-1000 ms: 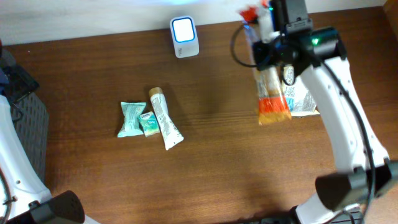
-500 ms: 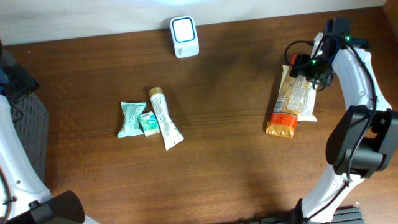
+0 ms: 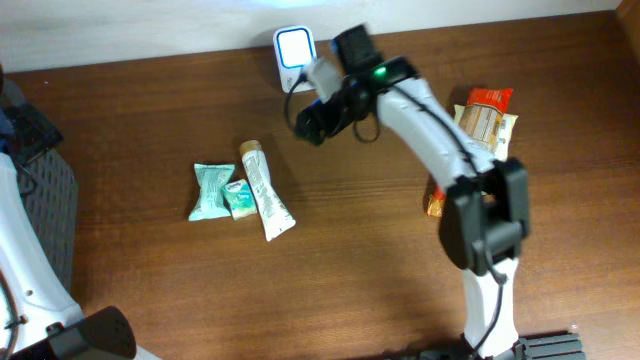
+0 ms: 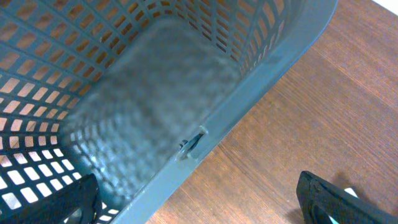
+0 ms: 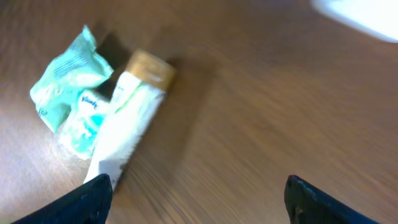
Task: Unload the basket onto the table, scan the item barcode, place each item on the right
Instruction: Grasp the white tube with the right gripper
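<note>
The right wrist view is all blur, so the print on the white tube with a tan cap [image 5: 127, 124] and the crumpled pale green packets [image 5: 65, 99] cannot be read, and a white shape [image 5: 360, 12] is cut off at the top corner. Overhead, the right arm [image 3: 432, 122] hides most of the orange-ended snack packet [image 3: 433, 205], and the grey mesh basket [image 3: 50, 220] runs off the left edge.

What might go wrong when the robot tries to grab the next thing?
The tube, small pack and teal packet lie touching, so the open right gripper may pinch two at once or shove one aside. The right arm also reaches close beside the scanner, so a swing might knock it.
</note>
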`<state>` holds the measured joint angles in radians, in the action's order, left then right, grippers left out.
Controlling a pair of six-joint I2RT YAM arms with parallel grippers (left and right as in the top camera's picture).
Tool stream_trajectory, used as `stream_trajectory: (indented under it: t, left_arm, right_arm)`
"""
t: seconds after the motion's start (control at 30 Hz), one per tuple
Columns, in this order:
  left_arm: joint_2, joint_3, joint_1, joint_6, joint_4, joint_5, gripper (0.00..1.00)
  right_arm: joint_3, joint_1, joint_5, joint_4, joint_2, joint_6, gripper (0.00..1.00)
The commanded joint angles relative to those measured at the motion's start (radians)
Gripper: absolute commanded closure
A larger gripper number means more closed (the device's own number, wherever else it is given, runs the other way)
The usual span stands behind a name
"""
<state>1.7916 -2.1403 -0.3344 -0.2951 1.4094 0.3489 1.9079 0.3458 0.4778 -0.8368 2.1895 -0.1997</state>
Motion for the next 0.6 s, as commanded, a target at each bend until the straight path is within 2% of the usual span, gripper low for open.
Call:
stream_trajectory:
  t: [0.0,0.03,0.13,0.27,0.33,0.4,0.47,0.5,0.57]
  left_arm:
    - [-0.004,-0.008,-0.002,-0.003,-0.002,0.007,0.01]
    - [-0.004,-0.008,-0.002,-0.003,-0.001,0.007,0.01]
    - [-0.004,-0.008,-0.003,-0.003,-0.002,0.007,0.01]
    - [-0.004,-0.008,-0.002,-0.003,-0.001,0.007,0.01]
    - [-0.004,-0.008,-0.002,-0.003,-0.001,0.007,0.01]
    - [-0.004,-0.008,-0.002,-0.003,-0.001,0.007,0.01]
    - [-0.004,-0.008,-0.002,-0.003,-0.002,0.007,0.01]
    - [-0.004,-0.008,-0.002,-0.003,-0.001,0.007,0.01]
    - [-0.004,-0.008,-0.003,-0.003,-0.002,0.007,0.01]
  right_arm:
    - [0.011,0.020,0.198,0.027,0.085,-0.032,0.13]
    - [0.011,0.032,0.251,0.031,0.116,-0.032,0.14]
    - [0.011,0.082,0.248,0.030,0.159,-0.032,0.14]
    - [0.010,0.132,0.245,0.015,0.196,-0.028,0.24]
    - [0.009,0.153,0.243,0.015,0.205,-0.028,0.25]
    - [0.009,0.177,0.176,0.014,0.215,-0.027,0.30]
    - [0.009,0.198,0.072,0.023,0.241,0.037,0.33]
    - [0.008,0.202,0.071,0.023,0.256,0.044,0.41]
    - [0.008,0.197,0.071,0.023,0.259,0.044,0.65]
